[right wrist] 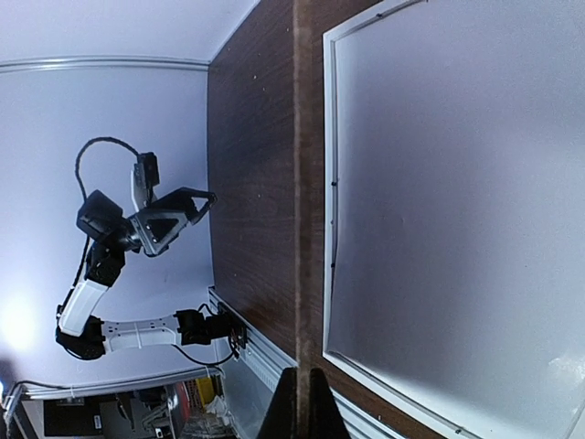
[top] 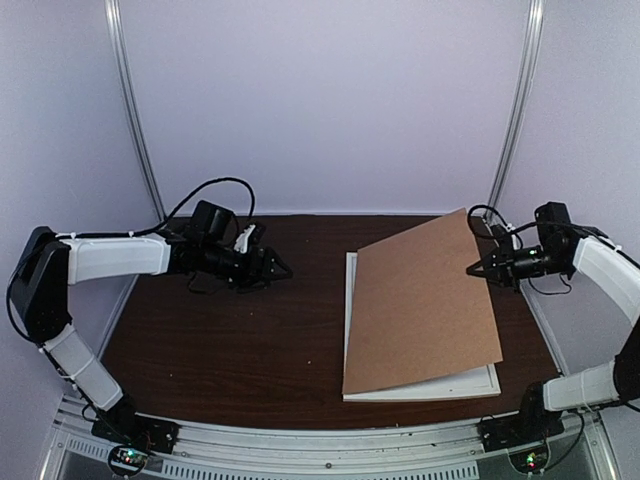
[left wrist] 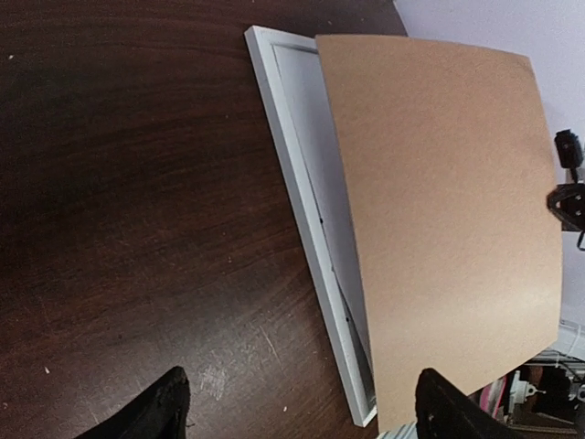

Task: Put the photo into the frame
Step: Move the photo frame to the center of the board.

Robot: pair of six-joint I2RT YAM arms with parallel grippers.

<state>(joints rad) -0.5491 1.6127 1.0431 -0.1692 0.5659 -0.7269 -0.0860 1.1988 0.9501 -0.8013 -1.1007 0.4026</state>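
Observation:
The white frame (top: 420,392) lies flat on the right half of the dark table (top: 220,340). A brown backing board (top: 420,300) slants over it, near edge low, far right corner raised. My right gripper (top: 478,268) is shut on that raised edge; in the right wrist view the board (right wrist: 294,183) runs edge-on between the closed fingertips of the gripper (right wrist: 302,377). A plain pale sheet (right wrist: 457,201) fills the frame (right wrist: 328,183). The photo's picture is hidden. My left gripper (top: 275,268) hovers open and empty left of the frame (left wrist: 292,183), its jaws wide around bare table (left wrist: 302,393).
Pale walls with two metal rails (top: 135,120) close in the back of the table. A metal rail (top: 330,440) carrying both arm bases runs along the near edge. The right gripper (left wrist: 567,197) shows past the board's far edge (left wrist: 439,201) in the left wrist view.

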